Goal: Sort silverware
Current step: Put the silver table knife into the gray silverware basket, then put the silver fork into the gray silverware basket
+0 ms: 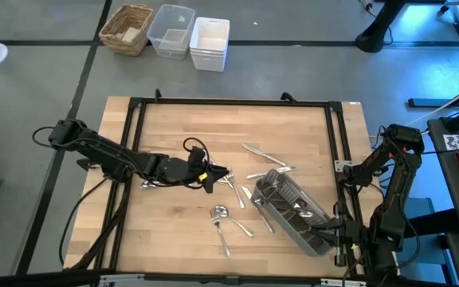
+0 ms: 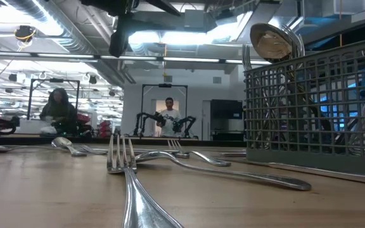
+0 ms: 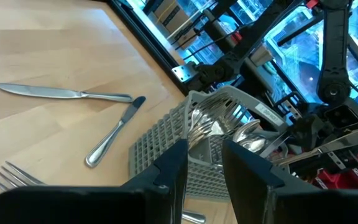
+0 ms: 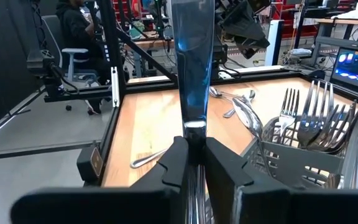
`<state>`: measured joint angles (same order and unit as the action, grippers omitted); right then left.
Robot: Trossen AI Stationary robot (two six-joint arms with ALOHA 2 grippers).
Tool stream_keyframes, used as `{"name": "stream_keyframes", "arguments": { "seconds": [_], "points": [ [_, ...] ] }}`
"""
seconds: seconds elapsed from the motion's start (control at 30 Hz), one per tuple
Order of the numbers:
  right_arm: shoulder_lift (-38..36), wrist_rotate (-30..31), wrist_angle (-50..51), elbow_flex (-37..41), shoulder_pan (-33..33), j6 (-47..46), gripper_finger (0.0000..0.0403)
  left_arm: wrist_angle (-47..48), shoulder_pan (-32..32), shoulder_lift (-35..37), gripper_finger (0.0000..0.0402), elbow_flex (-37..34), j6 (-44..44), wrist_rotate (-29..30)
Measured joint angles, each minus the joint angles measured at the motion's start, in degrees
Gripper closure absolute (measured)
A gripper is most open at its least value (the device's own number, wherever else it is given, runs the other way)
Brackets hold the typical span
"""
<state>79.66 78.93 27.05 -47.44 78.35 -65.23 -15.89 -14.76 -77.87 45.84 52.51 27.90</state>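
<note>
Right gripper [image 4: 194, 163] at the table's near right corner, pinched narrow on one upright flat piece of silverware [image 4: 192, 68], blade or handle not clear. Just beside it, grey slatted caddy [image 1: 293, 213] lying aslant, holding at least three forks [image 4: 316, 118] and some spoons, exact count unclear. Farther toward mid-table, left gripper [image 1: 213, 177] hovering well above the table, fingers [image 3: 166, 177] part-way apart with nothing between them. Ahead of that gripper, two table knives [image 3: 67, 93] flat on the wooden table [image 1: 174, 135]; nearer the front edge, a spoon [image 1: 220, 212] and about three more loose pieces. Bare wood behind and left of the left gripper; black frame rail [image 1: 229, 102] along the edges.
</note>
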Motion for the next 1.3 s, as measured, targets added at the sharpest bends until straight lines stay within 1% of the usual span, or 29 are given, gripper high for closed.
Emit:
{"name": "stream_keyframes", "arguments": {
  "seconds": [0.23,0.37,0.6,0.8,0.97,1.1,1.3],
  "points": [
    [0.0,-0.4,-0.1,0.0,0.0,0.9,0.0305,0.0,0.0,0.0,0.0309,0.0,0.2,0.0],
    [0.1,-0.5,0.1,0.1,0.0,1.0,0.0288,0.0,0.0,0.0,0.0309,0.0,0.2,0.0],
    [0.1,-1.0,0.2,-0.2,0.0,0.9,0.0284,-0.1,0.0,0.0,0.0309,0.0,0.2,0.0],
    [0.1,-0.6,0.2,-1.9,0.0,1.2,0.0284,-0.1,0.0,0.0,0.0309,0.0,0.0,0.0],
    [0.0,-0.2,0.1,-4.9,0.0,6.4,0.0284,-0.1,0.1,0.0,0.0309,0.0,-0.2,0.0],
    [-0.6,0.4,0.2,-7.8,0.0,11.3,0.0284,-0.2,0.4,0.0,0.0309,0.0,-3.2,0.0],
    [-4.0,0.4,2.2,-10.7,0.0,11.9,0.0284,-0.1,1.8,0.0,0.0309,0.0,-9.5,-0.5]
  ]
}}
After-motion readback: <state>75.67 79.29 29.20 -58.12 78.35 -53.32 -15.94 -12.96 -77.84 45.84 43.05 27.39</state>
